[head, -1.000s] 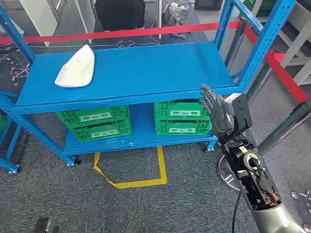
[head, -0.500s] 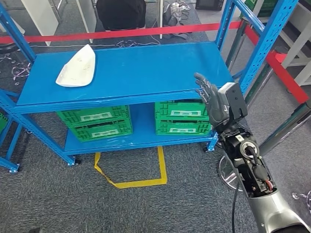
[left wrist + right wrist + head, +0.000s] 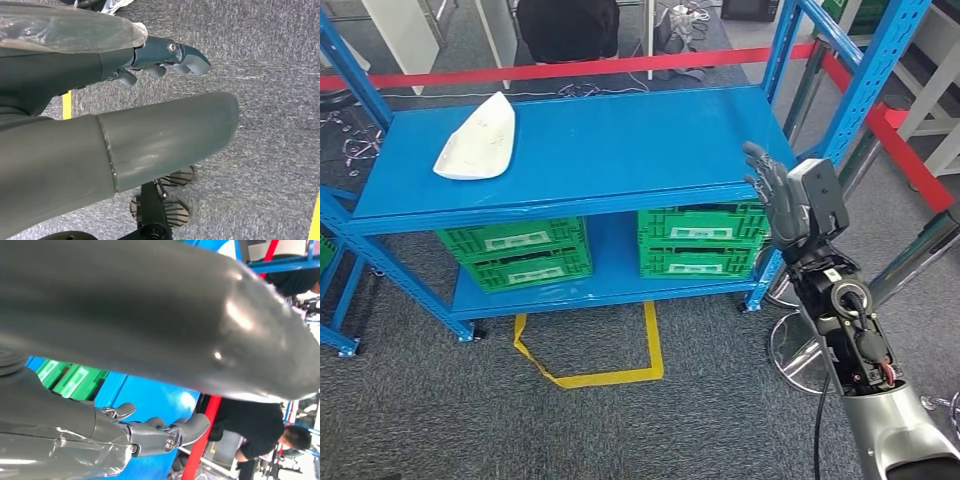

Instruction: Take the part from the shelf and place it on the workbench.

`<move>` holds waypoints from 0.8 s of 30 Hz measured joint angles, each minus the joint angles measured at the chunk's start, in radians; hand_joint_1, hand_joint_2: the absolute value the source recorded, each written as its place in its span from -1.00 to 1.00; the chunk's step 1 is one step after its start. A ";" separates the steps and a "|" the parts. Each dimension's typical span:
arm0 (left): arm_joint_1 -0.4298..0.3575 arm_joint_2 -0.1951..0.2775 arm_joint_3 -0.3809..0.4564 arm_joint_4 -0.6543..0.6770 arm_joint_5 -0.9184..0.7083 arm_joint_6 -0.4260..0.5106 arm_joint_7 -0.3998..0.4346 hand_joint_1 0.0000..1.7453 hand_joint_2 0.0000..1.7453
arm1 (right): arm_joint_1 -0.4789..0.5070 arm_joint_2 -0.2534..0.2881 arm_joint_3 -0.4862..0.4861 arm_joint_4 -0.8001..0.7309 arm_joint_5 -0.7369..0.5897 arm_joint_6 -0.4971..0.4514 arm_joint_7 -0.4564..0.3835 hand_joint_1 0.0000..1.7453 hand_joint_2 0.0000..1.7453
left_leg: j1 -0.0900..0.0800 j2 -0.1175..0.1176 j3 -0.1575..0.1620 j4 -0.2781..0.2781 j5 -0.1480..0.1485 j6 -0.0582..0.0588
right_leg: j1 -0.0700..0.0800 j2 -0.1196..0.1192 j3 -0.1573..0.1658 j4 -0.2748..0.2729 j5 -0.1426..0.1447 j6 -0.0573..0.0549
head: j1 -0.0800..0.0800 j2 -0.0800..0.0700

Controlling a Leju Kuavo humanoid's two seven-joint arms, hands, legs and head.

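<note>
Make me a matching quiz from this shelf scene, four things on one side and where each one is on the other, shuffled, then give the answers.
Things:
1. white part
2. green crates
3. right robot hand
4. yellow tape outline

Places:
A. on the carpet in front of the shelf
B. at the shelf's right end, raised and empty
C. on the top shelf, left end
D. on the lower shelf

Pairs: 1-C, 2-D, 3-B, 4-A

The right arm (image 3: 860, 370) reaches up and forward from the lower right of the head view, silver at the forearm and dark at the wrist. Its right hand (image 3: 776, 200) is raised, fingers (image 3: 758, 165) slightly curled and holding nothing. The left hand (image 3: 166, 57) hangs low, fingers stretched out loosely, empty.
</note>
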 joint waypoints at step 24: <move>-0.010 0.005 0.000 0.000 -0.007 -0.007 0.010 -1.00 -1.00 | 0.057 -0.021 -0.104 -0.054 0.036 0.004 0.026 -1.00 -1.00 | 0.002 0.002 0.009 -0.008 -0.004 0.023 | -0.005 0.001 -0.001 0.012 -0.015 0.021 | 0.001 0.000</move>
